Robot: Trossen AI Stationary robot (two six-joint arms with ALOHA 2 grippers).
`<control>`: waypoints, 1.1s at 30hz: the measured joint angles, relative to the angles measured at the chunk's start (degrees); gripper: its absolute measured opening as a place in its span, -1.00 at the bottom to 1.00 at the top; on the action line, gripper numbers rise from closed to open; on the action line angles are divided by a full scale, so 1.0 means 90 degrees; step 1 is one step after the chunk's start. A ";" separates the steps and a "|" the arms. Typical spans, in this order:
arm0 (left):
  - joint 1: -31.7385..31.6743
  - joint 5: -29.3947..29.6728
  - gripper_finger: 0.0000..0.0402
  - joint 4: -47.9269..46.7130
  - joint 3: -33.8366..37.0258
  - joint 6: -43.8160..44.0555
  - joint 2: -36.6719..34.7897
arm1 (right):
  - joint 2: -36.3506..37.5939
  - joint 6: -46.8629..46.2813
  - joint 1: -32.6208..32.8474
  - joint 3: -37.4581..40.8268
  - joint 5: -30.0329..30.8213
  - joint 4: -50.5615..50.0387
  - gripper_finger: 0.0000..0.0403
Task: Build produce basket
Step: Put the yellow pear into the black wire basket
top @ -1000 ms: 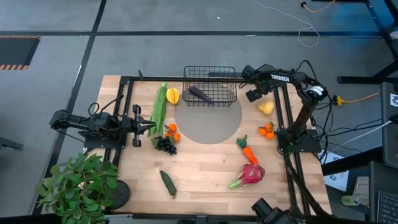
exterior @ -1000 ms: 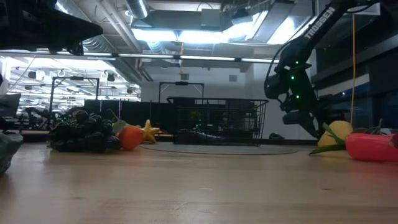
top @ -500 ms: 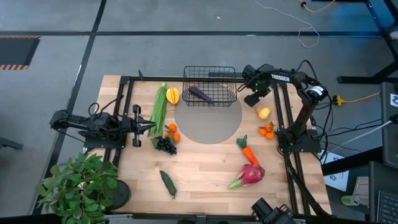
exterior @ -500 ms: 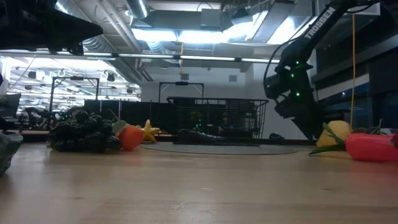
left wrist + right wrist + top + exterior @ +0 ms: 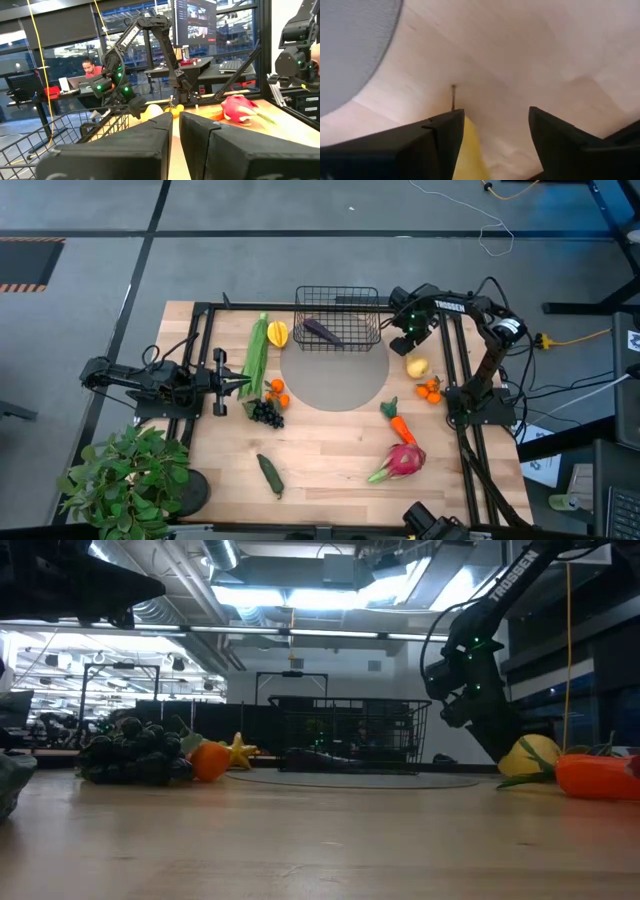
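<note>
This is a robotics lab or test workshop. A wooden tabletop (image 5: 330, 450) stands on a grey concrete floor (image 5: 250, 270), with a black metal frame (image 5: 205, 315) bolted round it and two dark robot arms mounted at its sides. Cables (image 5: 560, 340) trail over the floor beside the tabletop. Beyond the tabletop, the ceiling shows bare pipes and strip lights (image 5: 280, 595), and a person (image 5: 90, 70) sits at desks with computer monitors (image 5: 195, 20).

The wooden table (image 5: 330, 450) stands on a grey floor (image 5: 90, 290) with dark lines. Far behind the table, bright ceiling lights (image 5: 290, 595) shine over desks with screens (image 5: 197, 20). A person (image 5: 90, 70) sits there.
</note>
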State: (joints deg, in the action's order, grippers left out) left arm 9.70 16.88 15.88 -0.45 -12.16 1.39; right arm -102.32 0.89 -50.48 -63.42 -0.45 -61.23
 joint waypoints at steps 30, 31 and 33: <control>0.0002 0.0000 -0.89 -0.0097 0.0000 0.0063 -0.0002 | 0.0000 0.0929 0.0343 0.0000 -0.0136 -0.0578 0.04; 0.0002 0.0000 -0.89 -0.0097 0.0000 0.0124 -0.0001 | 0.0000 0.0930 0.0341 0.0000 -0.0135 -0.0696 0.04; 0.0002 0.0000 -0.89 -0.0098 0.0000 0.0145 -0.0002 | 0.0000 0.0930 0.0338 0.0000 -0.0134 -0.0830 0.04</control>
State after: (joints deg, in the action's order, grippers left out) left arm 9.72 16.88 15.00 -0.45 -10.86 1.37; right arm -102.32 9.26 -47.44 -63.42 -1.65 -68.70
